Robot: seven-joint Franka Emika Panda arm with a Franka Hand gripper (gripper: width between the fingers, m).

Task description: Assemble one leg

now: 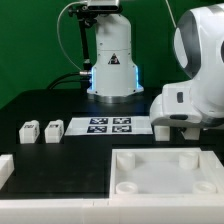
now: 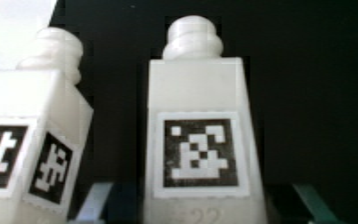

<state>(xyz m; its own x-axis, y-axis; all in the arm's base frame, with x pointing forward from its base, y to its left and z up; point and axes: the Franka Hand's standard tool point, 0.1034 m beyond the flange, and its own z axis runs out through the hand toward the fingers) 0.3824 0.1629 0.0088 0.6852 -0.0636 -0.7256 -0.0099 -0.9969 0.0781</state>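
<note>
In the wrist view a white leg with a knob on top and a black-and-white marker on its face lies flat between my fingers. My gripper is open, a finger on each side of the leg's base, with dark gaps between. A second leg lies close beside it. In the exterior view my gripper is low over the table at the right, mostly hidden by the arm, with a white leg showing beside it. Two more legs lie at the left.
The marker board lies in the middle of the black table. A large white square tray-like part lies at the front. Another white part sits at the front left. The robot base stands behind.
</note>
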